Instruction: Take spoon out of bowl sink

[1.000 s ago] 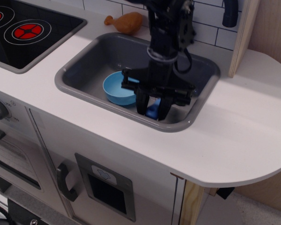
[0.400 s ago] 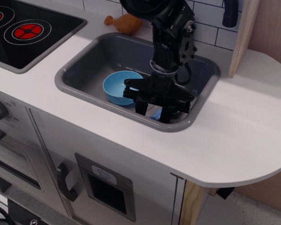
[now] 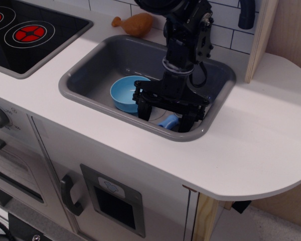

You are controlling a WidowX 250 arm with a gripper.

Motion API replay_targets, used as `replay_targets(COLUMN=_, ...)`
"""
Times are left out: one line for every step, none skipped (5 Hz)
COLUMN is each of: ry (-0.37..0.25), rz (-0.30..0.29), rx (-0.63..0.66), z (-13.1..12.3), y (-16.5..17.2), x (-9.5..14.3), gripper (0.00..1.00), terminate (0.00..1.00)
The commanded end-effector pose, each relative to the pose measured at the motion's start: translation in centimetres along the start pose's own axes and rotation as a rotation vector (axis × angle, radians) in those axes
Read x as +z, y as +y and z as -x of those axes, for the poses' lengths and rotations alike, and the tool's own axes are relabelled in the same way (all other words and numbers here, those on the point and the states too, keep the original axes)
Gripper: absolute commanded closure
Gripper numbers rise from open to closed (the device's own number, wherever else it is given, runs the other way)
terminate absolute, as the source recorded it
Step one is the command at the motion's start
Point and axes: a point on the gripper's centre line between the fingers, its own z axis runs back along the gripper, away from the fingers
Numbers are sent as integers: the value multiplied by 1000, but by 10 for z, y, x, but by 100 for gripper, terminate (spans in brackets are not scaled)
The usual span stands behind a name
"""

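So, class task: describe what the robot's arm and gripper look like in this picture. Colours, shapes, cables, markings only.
The arm is glossy black throughout, built from chunky rounded segments, with a pale ring at the wrist. A thin black cable loops along its side. The gripper is also black: a wide crossbar carrying two thick, blunt fingers. No markings or lettering can be made out.

So the gripper (image 3: pixel 165 114) opened up: a second ago its fingers were pinched together over the spoon (image 3: pixel 168 121) in the sink (image 3: pixel 90 75), and they ended up spread wide apart. It also lifted a bit. The spoon's blue handle showed more between the fingers.
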Motion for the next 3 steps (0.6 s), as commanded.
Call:
replay_targets(ry=-62, rz=69, rx=-12, z=-20, y=22, x=57, gripper=0, terminate=0)
replay_targets(ry=-57, rz=89, rx=-3, z=-26, y=37, x=77, gripper=0, terminate=0)
replay_targets(ry=-57, rz=89, rx=-3, z=-26, y=37, x=77, gripper=0, terminate=0)
